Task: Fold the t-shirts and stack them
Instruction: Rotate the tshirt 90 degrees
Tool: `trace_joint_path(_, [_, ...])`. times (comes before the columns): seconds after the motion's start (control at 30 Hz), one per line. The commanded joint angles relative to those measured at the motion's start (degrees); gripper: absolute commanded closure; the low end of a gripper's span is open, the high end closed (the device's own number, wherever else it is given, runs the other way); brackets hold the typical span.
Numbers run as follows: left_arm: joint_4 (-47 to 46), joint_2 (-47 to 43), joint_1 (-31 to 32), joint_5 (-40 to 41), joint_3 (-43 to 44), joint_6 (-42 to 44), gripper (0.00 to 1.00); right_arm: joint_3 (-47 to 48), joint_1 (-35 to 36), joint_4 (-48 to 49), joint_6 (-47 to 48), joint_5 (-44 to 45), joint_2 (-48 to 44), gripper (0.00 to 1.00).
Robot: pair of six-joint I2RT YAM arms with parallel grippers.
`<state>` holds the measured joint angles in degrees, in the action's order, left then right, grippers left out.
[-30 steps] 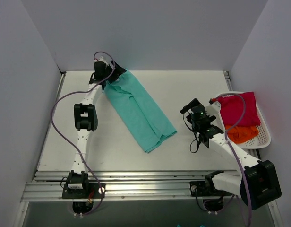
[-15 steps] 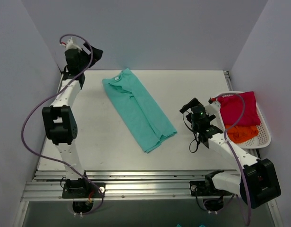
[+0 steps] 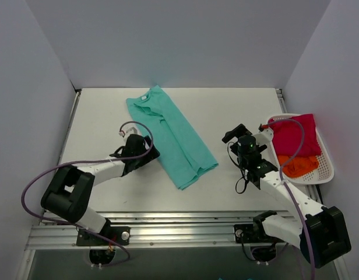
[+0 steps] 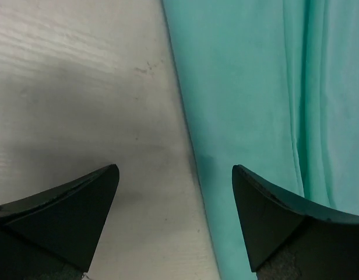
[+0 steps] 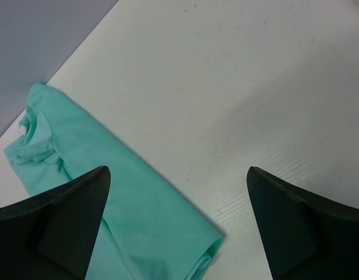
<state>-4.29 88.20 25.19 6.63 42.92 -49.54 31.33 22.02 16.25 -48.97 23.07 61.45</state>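
**A:** What is likely going wrong from here?

**B:** The left gripper [image 4: 175, 168] is hanging spread wide and empty, straddling the long left edge of the teal t-shirt [image 3: 171, 137]. If it is catching only the top layer, the lengthwise fold is probably opening. A shallow bite would be dragging the strip askew.

**A:** And the right gripper [image 5: 178, 169]?

**B:** It is gaping too, holding nothing, hovering toward the worktop's [image 3: 98, 116] right edge.

**A:** How is the shirt looking?

**B:** It is lying as a long narrow strip with soft lengthwise creases. It is running diagonally from the far edge, collar end there, toward the middle.
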Motion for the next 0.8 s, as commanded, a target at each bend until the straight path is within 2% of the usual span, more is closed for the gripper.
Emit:
trace_joint_path(0.0, [-0.98, -7.94, 6.78, 7.14, -3.97, -7.74, 0.04, 0.04, 0.48, -1.73, 0.46, 0.48, -1.86, 0.0])
trace_joint_path(0.03, [-1.33, -9.35, 10.89, 8.38, -5.72, -8.81, 0.04, 0.31, 0.57, -2.44, 0.45, 0.75, -2.12, 0.0])
trace_joint_path(0.17, [-1.59, -15.5, 19.53, 12.52, -12.49, -14.08, 0.04, -0.13, 0.74, -3.94, 0.45, 1.89, -5.37, 0.0])
trace_joint_path(0.33, [-4.32, -16.57, 26.48, 13.58, -19.0, -21.03, 0.04, 0.04, 0.74, -5.7, 0.54, 3.3, -6.52, 0.0])
trace_joint_path(0.37, [-4.67, -16.4, 29.45, 14.19, -19.44, -21.82, 0.03, 0.05, 0.74, -5.7, 0.54, 3.38, -6.26, 0.0])
trace_joint_path(0.47, [-2.66, -16.22, 35.78, 19.35, -19.8, -25.6, 0.03, -0.13, 0.74, -5.7, 0.37, 3.47, -5.99, 0.0])
trace_joint_path(0.63, [-6.85, -9.92, 37.48, 22.37, -19.28, -28.33, 0.03, -0.48, 0.74, -5.09, 0.28, 3.65, -5.55, 0.0])
trace_joint_path(0.77, [-12.74, -2.79, 37.48, 20.45, -16.21, -26.5, 0.0, -0.31, 0.74, -5.35, 0.45, 3.91, -5.29, 0.0])
